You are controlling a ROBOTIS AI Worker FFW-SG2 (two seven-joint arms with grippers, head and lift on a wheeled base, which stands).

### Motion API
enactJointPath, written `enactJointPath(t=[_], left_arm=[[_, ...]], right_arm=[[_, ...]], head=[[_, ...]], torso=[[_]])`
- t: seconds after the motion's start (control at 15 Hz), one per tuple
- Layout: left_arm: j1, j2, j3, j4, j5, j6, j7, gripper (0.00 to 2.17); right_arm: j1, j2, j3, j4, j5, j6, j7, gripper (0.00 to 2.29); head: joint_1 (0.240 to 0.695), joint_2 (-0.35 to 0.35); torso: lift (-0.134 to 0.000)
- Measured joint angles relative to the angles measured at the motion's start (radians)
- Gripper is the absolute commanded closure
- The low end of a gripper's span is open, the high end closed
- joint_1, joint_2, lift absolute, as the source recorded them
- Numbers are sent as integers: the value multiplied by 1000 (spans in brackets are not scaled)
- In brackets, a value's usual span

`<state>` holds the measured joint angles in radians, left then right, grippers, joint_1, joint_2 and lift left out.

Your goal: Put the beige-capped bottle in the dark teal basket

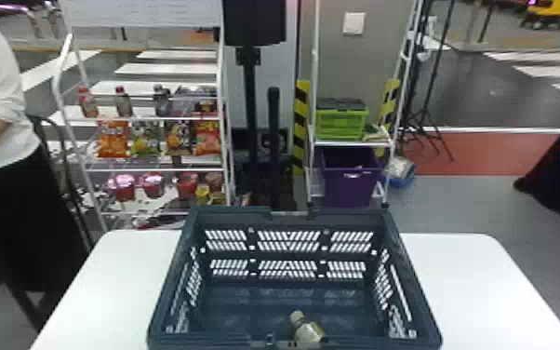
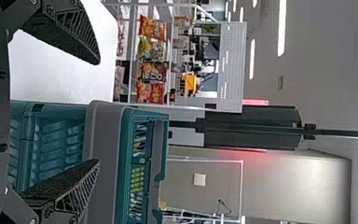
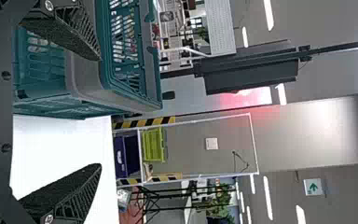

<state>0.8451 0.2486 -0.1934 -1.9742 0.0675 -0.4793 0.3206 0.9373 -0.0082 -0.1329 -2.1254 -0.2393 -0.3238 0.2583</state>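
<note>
Okay, beige-capped bottle (image 1: 309, 333) in basket (image 1: 228, 218); ease left gripper (image 2: 98, 112) and right gripper (image 3: 100, 112) (both released, fingers apart) away without bumping basket.

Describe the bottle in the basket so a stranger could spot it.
On the white table sits a dark teal basket. Inside, beside its near wall, is a pale bottle whose beige cap sets it apart from the red-capped bottles on the shelf behind.
</note>
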Motion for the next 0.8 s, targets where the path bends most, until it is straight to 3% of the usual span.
enactJointPath(t=[0.8], left_arm=[[2,0,-1,-3,-2,1,0,137]], right_arm=[[5,8,-7,21,0,-5,21,80]], head=[[499,0]], torso=[[0]])
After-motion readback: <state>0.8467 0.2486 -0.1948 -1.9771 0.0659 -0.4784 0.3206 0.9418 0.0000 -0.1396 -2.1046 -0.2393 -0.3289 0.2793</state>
